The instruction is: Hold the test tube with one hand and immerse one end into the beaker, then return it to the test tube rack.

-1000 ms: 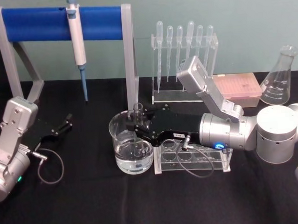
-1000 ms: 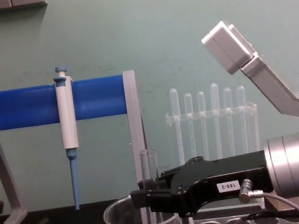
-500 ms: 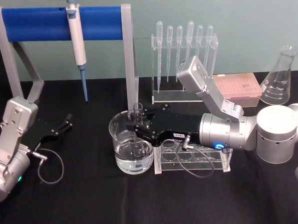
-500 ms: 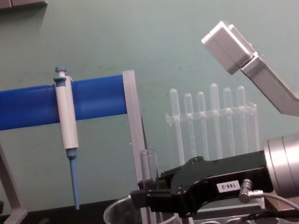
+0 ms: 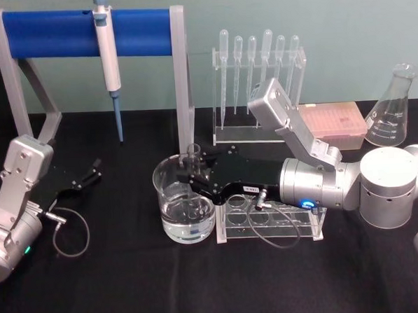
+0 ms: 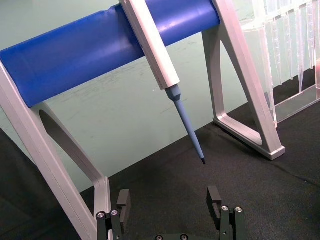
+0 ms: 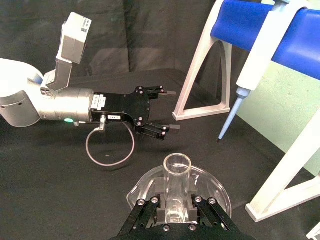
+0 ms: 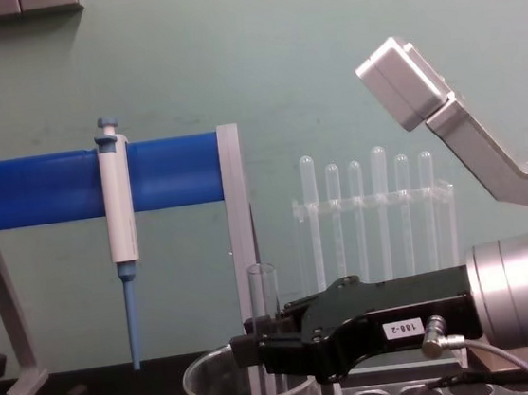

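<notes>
**A:** Head view: the right pincer [image 5: 193,180] is clenched on the test tube [image 5: 193,156]. The tube stands upright with its lower end down inside the beaker [image 5: 163,190].

**B:** And the test tube rack [image 5: 300,225]?

**A:** Just beside the beaker, on the robot's right, under that same arm.

**B:** Left wrist view?

**A:** The left pincer [image 6: 170,205] is parked by the blue stand [image 6: 75,55], jaws apart, gripping nothing.

**B:** Right wrist view?

**A:** The tube's long axis is vertical, its mouth is above the jaws, and the beaker is around it.

**B:** Chest view?

**A:** Upright there too. I'd judge the next move is a straight lift, then a shift right to the rack.
</notes>
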